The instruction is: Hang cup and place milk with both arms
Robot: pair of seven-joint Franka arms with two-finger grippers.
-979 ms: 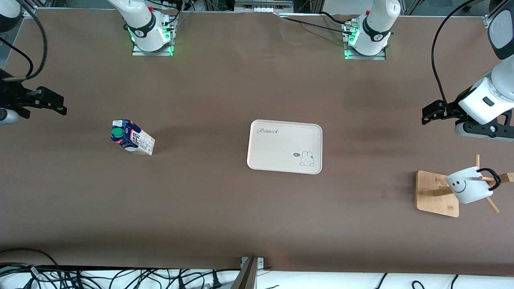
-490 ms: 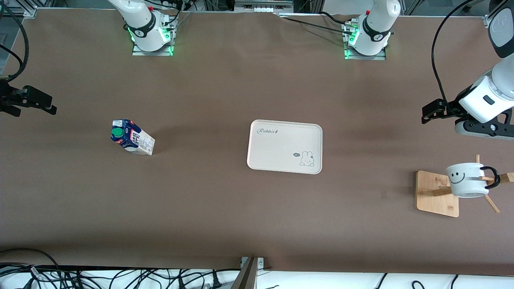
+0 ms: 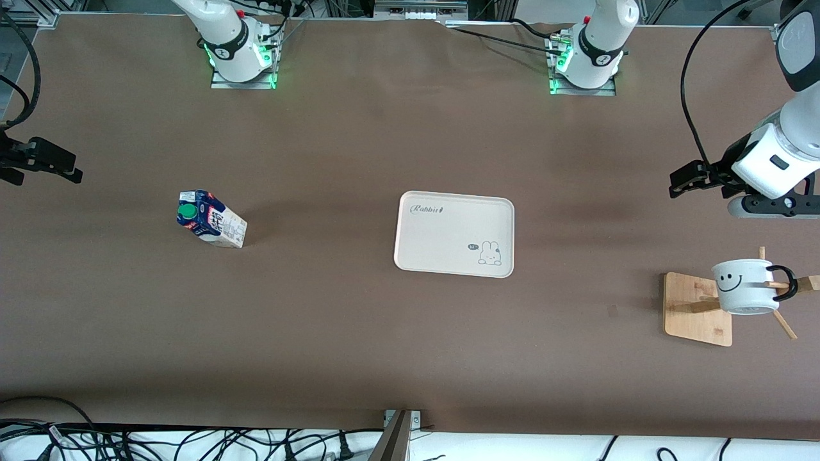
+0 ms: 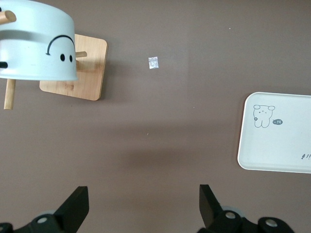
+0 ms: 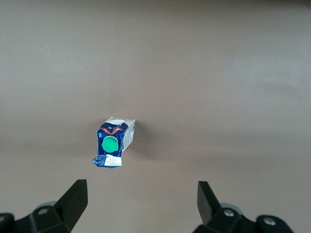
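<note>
Left pincer (image 3: 680,182) wide, empty, over the table's left-arm end. Right pincer (image 3: 64,165) wide, empty, over the right-arm edge. Cup (image 3: 743,286) hangs on rack (image 3: 695,310). Milk (image 3: 211,219) stands on table (image 3: 333,320), untouched.

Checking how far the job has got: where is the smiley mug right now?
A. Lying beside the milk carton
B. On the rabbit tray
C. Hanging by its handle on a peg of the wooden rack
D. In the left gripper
C: the smiley mug hangs by its black handle on a peg of the wooden rack; no gripper touches it.
</note>
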